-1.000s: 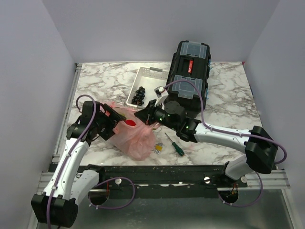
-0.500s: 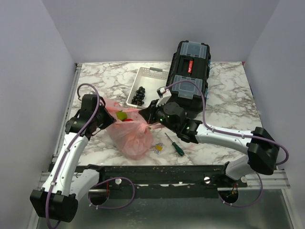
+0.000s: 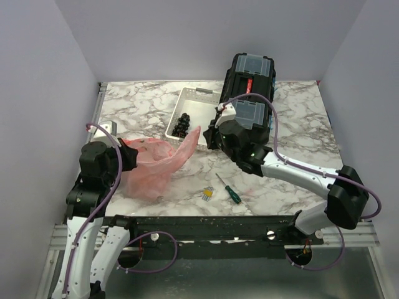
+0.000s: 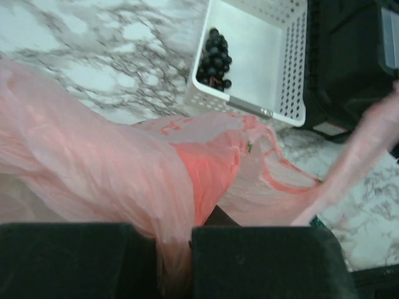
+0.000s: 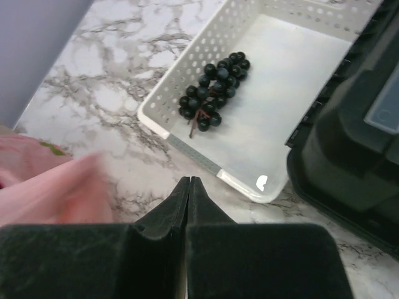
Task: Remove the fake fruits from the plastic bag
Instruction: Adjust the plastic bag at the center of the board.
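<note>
The pink plastic bag [image 3: 149,168] hangs from my left gripper at the left of the table, one flap stretched up toward the tray. My left gripper [image 4: 173,249] is shut on a bunched fold of the bag [image 4: 93,162]; in the top view it [image 3: 128,159] sits at the bag's left side. The fake fruits are mostly hidden inside; a redder patch [image 4: 209,174] shows through the film, and I cannot tell what it is. My right gripper [image 5: 189,182] is shut with nothing between its jaws, hovering near the tray's front corner [image 3: 209,137]. The blurred bag flap [image 5: 68,187] is to its left.
A white perforated tray [image 3: 201,95] holds a cluster of black grapes [image 3: 182,124]. A black toolbox [image 3: 249,87] stands right of it. A green-handled screwdriver [image 3: 229,189] and a small yellow piece [image 3: 206,194] lie near the front edge.
My left gripper shut on the bag and pulled back left, dragging the bag with it. My right gripper moved away toward the tray and toolbox, and the flap trails toward it.
</note>
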Robot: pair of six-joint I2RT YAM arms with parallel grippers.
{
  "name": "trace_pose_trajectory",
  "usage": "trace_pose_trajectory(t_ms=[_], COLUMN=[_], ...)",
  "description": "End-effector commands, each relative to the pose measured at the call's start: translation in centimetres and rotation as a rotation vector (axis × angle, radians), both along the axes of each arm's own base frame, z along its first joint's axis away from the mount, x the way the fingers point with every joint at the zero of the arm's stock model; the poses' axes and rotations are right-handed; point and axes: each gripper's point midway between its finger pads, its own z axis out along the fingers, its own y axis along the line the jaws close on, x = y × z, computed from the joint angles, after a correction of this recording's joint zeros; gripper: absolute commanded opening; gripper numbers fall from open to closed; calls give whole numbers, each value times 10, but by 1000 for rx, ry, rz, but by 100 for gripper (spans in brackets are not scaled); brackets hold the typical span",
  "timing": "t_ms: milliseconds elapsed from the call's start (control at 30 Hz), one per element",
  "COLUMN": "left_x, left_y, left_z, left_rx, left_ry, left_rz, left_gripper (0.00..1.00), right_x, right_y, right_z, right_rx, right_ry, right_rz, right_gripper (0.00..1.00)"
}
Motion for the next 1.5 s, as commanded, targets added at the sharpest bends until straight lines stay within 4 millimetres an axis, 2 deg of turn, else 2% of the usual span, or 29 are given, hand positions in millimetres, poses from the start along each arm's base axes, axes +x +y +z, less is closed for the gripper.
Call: trace_pose_trajectory(t_ms=[0,67,233,300,433,500,600,700,800,900,1033,1133,1267,1333,1400,1433,1467], left_x=[-6,-10,-16,-18,-20,-18,-12,-2,5,7,2,-2,-8,-10,-10,-10,-10], left_y=[-37,-47,-58,-61,-72,-76,-82,-86,-87,-84,-84,-81,-78,-79,-77,-75,-73], left_z=[-30,-34,-33,-30,-26,-26,-24,-16,-7,-11,-19,-24,-28,-28,-27,-26,-24], left_rx=[-19,-39,-50,-51,-79,-99,-132,-147,-133,-105,-101,-88,-72,-73,-67,-63,-54], left_ry=[74,82,64,55,35,36,48,48,33,70,112,135,151,152,153,152,144], left_rz=[-250,-312,-394,-422,-492,-513,-528,-538,-553,-551,-561,-556,-550,-558,-545,-533,-516], left_gripper=[0,0,0,0,0,0,0,0,0,0,0,0,0,7,24,32,44], right_x=[-18,-31,-69,-80,-99,-116,-132,-124,-108,-103,-97,-92,-97,-94,-83,-75,-62], right_y=[28,34,53,64,96,113,125,120,105,93,88,93,116,126,134,135,132], right_z=[29,38,83,90,75,62,54,58,57,52,44,41,46,42,34,32,29], right_rx=[-20,-4,115,160,241,250,206,174,98,39,-33,-38,9,30,30,25,20], right_ry=[-8,5,-65,-75,10,40,14,0,-27,-62,-103,-111,-113,-107,-94,-89,-83], right_rz=[187,251,400,467,608,675,699,647,548,519,519,511,590,592,550,508,427], right_gripper=[4,8,19,26,27,26,27,31,55,79,88,87,75,65,56,47,32])
